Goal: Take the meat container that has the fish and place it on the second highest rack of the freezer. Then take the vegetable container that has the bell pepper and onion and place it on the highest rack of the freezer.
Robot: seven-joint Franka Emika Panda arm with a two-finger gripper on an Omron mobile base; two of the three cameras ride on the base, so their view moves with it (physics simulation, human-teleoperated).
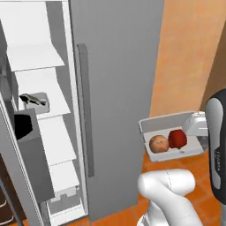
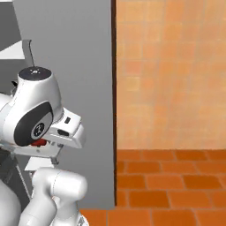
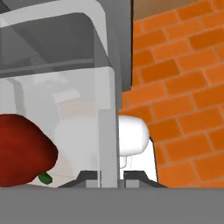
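Note:
My gripper (image 1: 194, 131) is shut on the right rim of the white vegetable container (image 1: 152, 128), which hangs in the air to the right of the fridge. In it lie the tan onion (image 1: 159, 143) and the red bell pepper (image 1: 177, 138). The hand view shows the container's translucent wall (image 3: 107, 131) pinched between my fingertips (image 3: 87, 177), with the bell pepper (image 3: 22, 153) at the left. The freezer (image 1: 57, 26) stands open at the far left. The meat container with the dark fish (image 1: 34, 101) sits on the shelf (image 1: 59, 103) just below the highest visible rack (image 1: 37, 57).
The closed grey fridge door with its long handle (image 1: 84, 110) stands between the held container and the freezer. The open freezer door with a dark recess (image 1: 24, 126) juts out at the left. An orange wall (image 2: 172, 75) and a tiled floor (image 2: 176, 185) lie to the right.

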